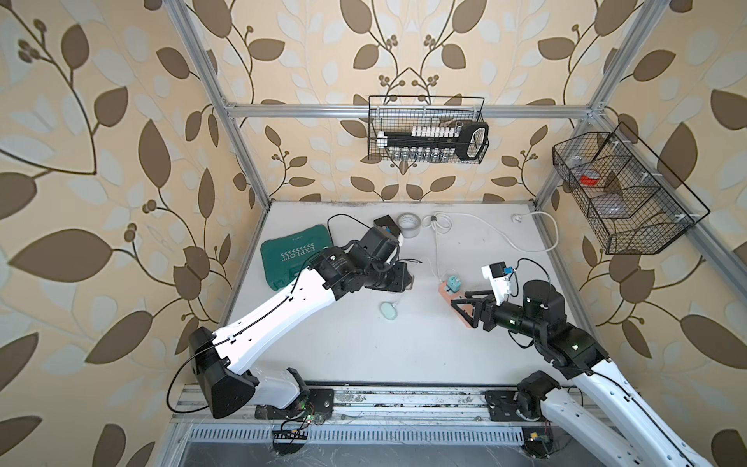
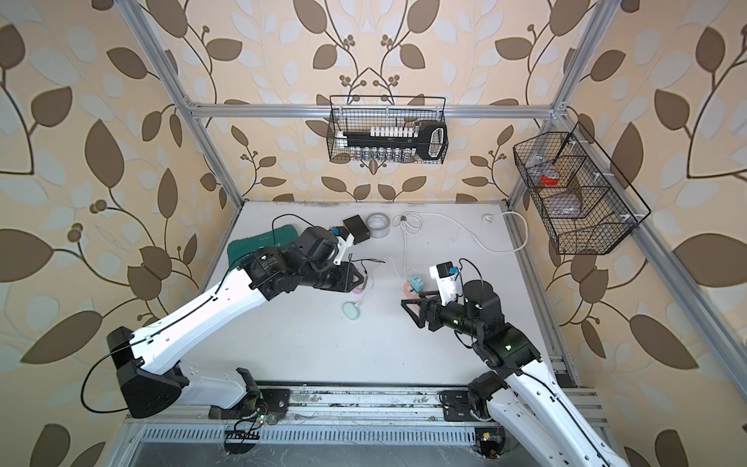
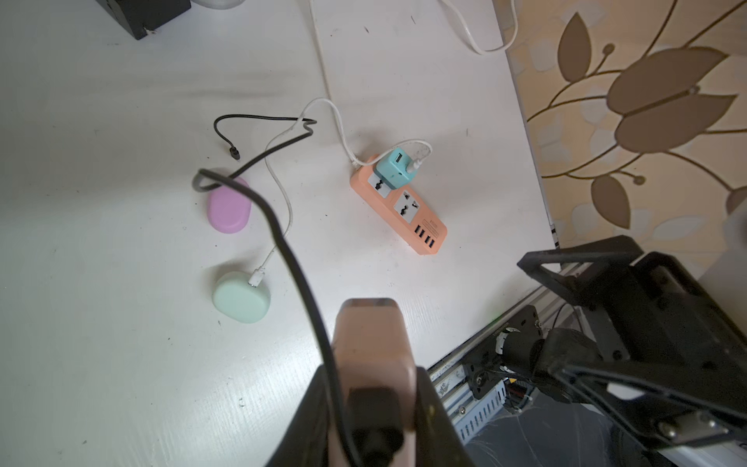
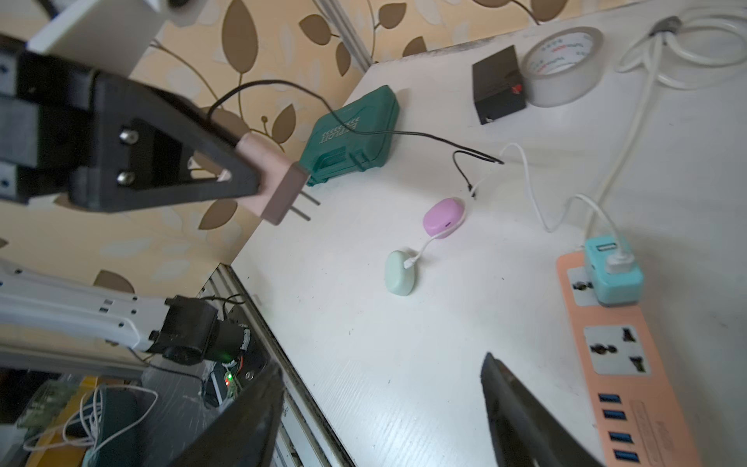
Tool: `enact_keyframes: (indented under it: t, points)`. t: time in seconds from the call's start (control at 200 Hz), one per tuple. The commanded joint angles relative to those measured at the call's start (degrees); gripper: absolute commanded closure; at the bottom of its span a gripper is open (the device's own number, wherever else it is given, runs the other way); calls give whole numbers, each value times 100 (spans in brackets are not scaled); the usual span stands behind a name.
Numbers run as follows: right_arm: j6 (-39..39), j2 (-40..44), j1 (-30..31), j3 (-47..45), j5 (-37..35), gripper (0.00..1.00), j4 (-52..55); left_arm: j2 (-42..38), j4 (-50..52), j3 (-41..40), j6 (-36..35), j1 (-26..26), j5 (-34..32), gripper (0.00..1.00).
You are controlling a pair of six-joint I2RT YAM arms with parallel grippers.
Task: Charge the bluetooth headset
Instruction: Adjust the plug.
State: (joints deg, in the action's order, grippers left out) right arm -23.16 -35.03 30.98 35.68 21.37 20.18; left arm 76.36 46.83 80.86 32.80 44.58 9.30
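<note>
My left gripper (image 3: 372, 404) is shut on a pink charger adapter (image 3: 374, 343), held above the table with its two prongs (image 4: 305, 206) free. The adapter's black cable (image 3: 283, 242) trails down, and its free plug (image 3: 234, 153) lies next to the purple headset case (image 3: 229, 206). A mint headset case (image 1: 389, 311) has a white cable (image 3: 283, 194) plugged in, running to a teal adapter (image 3: 394, 170) seated in the orange power strip (image 3: 364, 182). My right gripper (image 4: 384, 364) stands open and empty, high above the table.
A green tool case (image 1: 295, 254), a black box (image 4: 499, 91) and a tape roll (image 1: 408, 224) sit at the back of the table. The strip's white cord (image 1: 485, 226) loops along the back right. Wire baskets (image 1: 426, 129) (image 1: 622, 194) hang on the frame.
</note>
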Motion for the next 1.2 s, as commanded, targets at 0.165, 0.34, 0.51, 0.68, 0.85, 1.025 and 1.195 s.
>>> enact_keyframes:
  t: [0.165, 0.34, 0.51, 0.68, 0.85, 1.025, 1.195]
  points:
    - [1574, -346, 2067, -59, -1403, 10, -1447, -347, 8, -56, 481, -155, 1602, 91]
    - [2120, -874, 2204, 60, -1748, 7, -1992, -444, -77, -113, 639, -175, 2204, 90]
    - [2429, -1407, 2206, 476, -1614, 7, -1866, -464, 12, -140, 643, -177, 2369, 90]
    - [2456, -1587, 2214, 652, -1512, 10, -1789, -447, 41, -171, 609, -177, 2349, 89]
    - [2456, -1732, 2210, 851, -1399, 14, -1601, -346, 110, -164, 545, -177, 2349, 89]
    - [2474, -2002, 2210, 1109, -1362, 21, -1267, -219, 396, -9, 356, -177, 2210, 89]
    - [2465, -2100, 2203, 1193, -1303, 29, -1188, -165, 529, 4, 279, -169, 2164, 89]
